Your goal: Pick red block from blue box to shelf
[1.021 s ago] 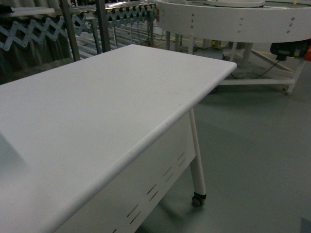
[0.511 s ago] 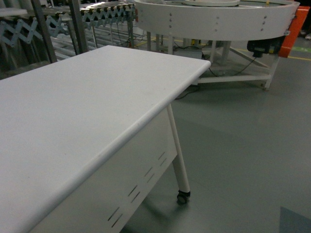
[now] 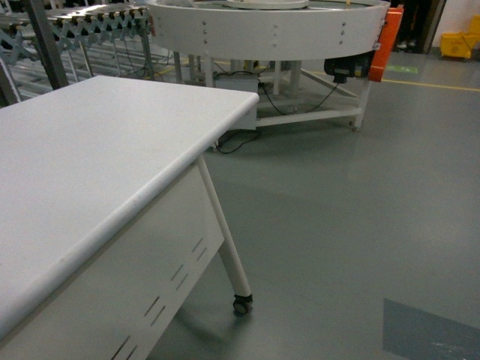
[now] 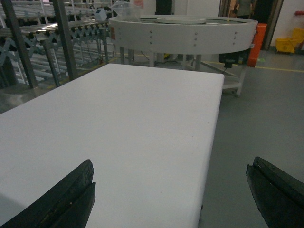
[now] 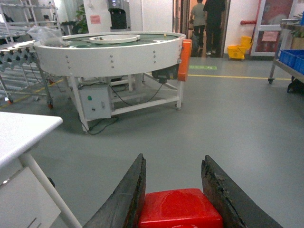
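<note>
Right gripper (image 5: 173,190) clamped on the red block (image 5: 180,209), fingers (image 5: 128,194) pressed to both its sides, held above grey floor. Left gripper (image 4: 168,194) spread wide, nothing between its fingers, hovering over the white table (image 4: 133,123). Round white conveyor (image 5: 109,52) at 11 o'clock in the right wrist view, yellow mop bucket (image 5: 236,51) at 1 o'clock.

The right end effector (image 5: 173,202) clamps the red block (image 5: 180,209) between its two dark fingers (image 5: 127,197), high above the grey floor (image 5: 237,118). A corner of the white counter (image 5: 21,133) shows at the left. Beyond stands a round white conveyor table (image 5: 111,50) (an orange panel (image 5: 185,53) on its side). Two people (image 5: 206,23) stand in the far doorway beside a yellow mop bucket (image 5: 238,50).
</note>
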Robot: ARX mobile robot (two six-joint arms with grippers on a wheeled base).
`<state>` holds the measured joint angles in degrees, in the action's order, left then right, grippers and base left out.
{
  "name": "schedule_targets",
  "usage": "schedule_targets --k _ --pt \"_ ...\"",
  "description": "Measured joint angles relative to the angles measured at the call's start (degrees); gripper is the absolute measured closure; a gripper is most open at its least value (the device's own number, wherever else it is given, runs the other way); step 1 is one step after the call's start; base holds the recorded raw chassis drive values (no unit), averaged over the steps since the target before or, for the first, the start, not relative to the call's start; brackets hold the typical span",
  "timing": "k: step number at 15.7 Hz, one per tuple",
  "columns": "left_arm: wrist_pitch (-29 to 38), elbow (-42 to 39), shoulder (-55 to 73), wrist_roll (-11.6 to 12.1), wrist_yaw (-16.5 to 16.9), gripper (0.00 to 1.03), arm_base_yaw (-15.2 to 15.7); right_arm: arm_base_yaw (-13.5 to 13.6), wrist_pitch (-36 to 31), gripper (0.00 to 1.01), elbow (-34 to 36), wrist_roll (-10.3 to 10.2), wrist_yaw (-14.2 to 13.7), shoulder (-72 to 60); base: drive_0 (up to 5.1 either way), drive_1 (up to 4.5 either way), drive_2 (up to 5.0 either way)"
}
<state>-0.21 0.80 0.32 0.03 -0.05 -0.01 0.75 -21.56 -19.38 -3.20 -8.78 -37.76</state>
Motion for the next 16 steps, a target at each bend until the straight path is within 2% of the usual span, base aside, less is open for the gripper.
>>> schedule_targets --k 9,16 --pt "-0.02 0.0 0.0 0.0 0.04 0.05 0.0 0.0 0.09 0.73 0.0 0.0 0.0 0.0 -1.5 -0.06 -3.0" --pt "-0.04 0.0 0.0 -0.02 -0.13 0.05 0.0 0.0 0.07 0.73 0.0 0.02 -0.02 -0.02 0.0 2.46 -2.4"
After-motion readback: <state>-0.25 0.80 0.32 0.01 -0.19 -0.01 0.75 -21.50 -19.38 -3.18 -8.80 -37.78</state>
